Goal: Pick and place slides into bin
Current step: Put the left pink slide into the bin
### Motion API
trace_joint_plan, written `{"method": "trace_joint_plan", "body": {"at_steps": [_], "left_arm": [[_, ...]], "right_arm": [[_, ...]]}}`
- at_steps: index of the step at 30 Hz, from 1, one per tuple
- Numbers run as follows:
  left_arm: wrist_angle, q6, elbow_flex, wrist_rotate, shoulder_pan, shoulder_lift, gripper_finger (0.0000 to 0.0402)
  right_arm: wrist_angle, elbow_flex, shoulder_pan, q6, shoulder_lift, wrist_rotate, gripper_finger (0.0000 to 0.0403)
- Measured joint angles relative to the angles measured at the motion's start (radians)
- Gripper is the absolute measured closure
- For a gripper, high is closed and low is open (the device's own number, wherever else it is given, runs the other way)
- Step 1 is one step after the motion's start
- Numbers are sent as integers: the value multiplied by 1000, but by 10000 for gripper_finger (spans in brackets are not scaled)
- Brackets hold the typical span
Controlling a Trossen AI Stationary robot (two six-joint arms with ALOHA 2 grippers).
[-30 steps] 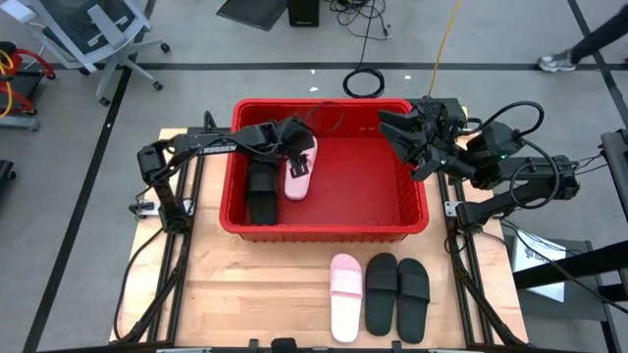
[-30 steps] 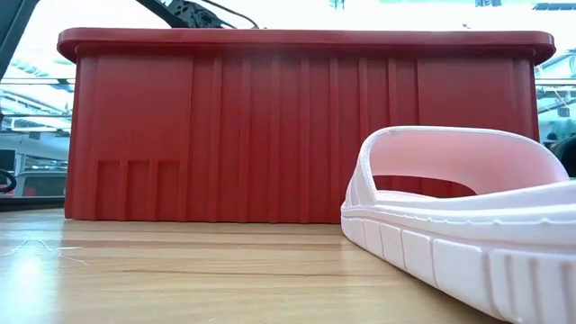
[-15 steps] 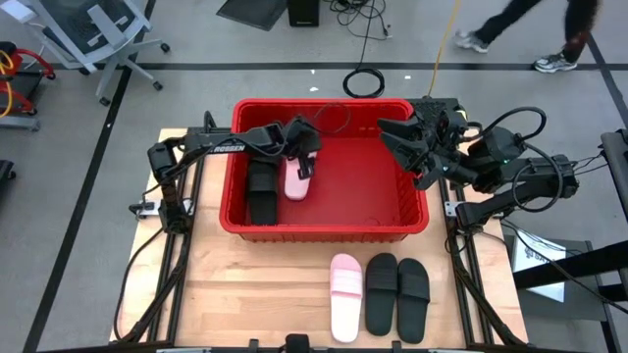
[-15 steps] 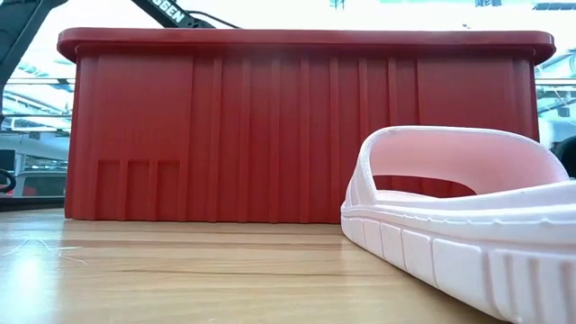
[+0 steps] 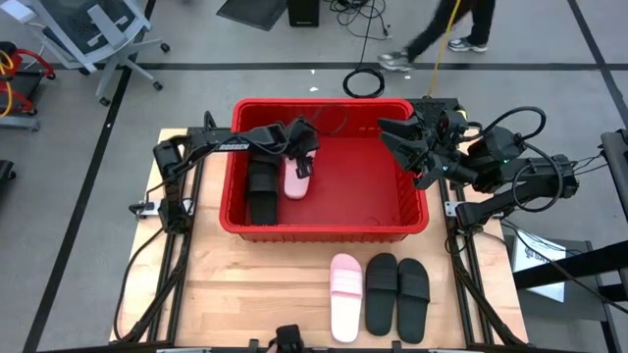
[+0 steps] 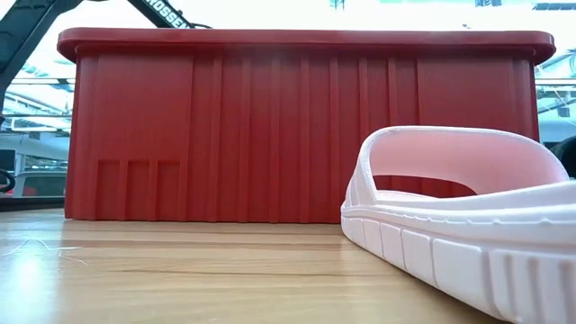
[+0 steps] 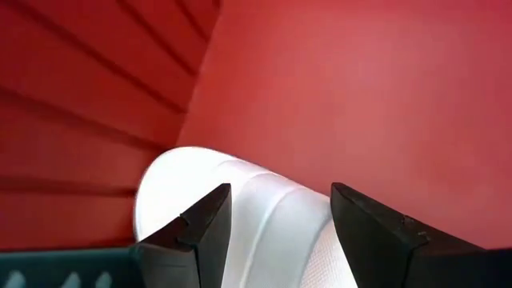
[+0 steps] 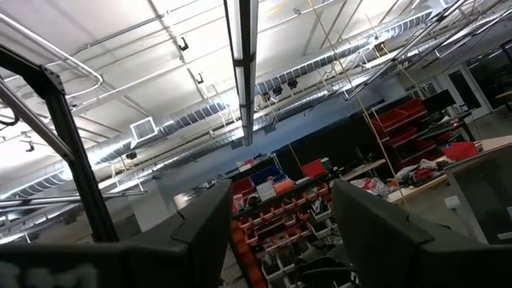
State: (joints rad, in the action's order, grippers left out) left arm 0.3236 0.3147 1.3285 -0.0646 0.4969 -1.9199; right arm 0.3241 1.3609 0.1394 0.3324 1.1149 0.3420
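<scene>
The red bin (image 5: pixel 324 227) stands at the table's far middle; the low view shows its near wall (image 6: pixel 306 126). In it lie a black slide (image 5: pixel 260 191) and a pale pink-white slide (image 5: pixel 297 181) side by side at the left. My left gripper (image 5: pixel 302 149) is open inside the bin, over the pale slide's far end (image 7: pixel 240 200), with a finger on either side of it. My right gripper (image 5: pixel 402 142) is open and empty above the bin's far right corner, pointing up. A pale slide (image 5: pixel 344 294) and two black slides (image 5: pixel 381 292) (image 5: pixel 412 294) lie on the table by the near edge. My left gripper's open fingers (image 7: pixel 200 232) come from above at the rounded far end (image 7: pixel 264 216) of the pale slide, one on either side. I cannot tell whether they touch it. The slide lies on the bin's floor.
The near pale slide (image 6: pixel 459 225) fills the low view's right foreground. Bare wood (image 5: pixel 265 294) lies between the bin and the table's near left. A person walks across the floor (image 5: pixel 432 29) beyond the table. A cable coil (image 5: pixel 363 82) lies there too.
The pale slide in the bin still lies on the bin floor beside the black slide. My left arm's elbow has shifted a little toward the table's right, and the gripper has stayed over the slide's far end.
</scene>
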Motion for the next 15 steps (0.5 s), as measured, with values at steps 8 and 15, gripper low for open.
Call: {"method": "trace_joint_plan", "body": {"at_steps": [8,15], "left_arm": [[32,-62,1,-12,15,1,197],[31,-63,1,-27,-13,1,197]], "right_arm": [[0,0,0,0,0,0,197],[1,0,0,-2,4,1,197]]}}
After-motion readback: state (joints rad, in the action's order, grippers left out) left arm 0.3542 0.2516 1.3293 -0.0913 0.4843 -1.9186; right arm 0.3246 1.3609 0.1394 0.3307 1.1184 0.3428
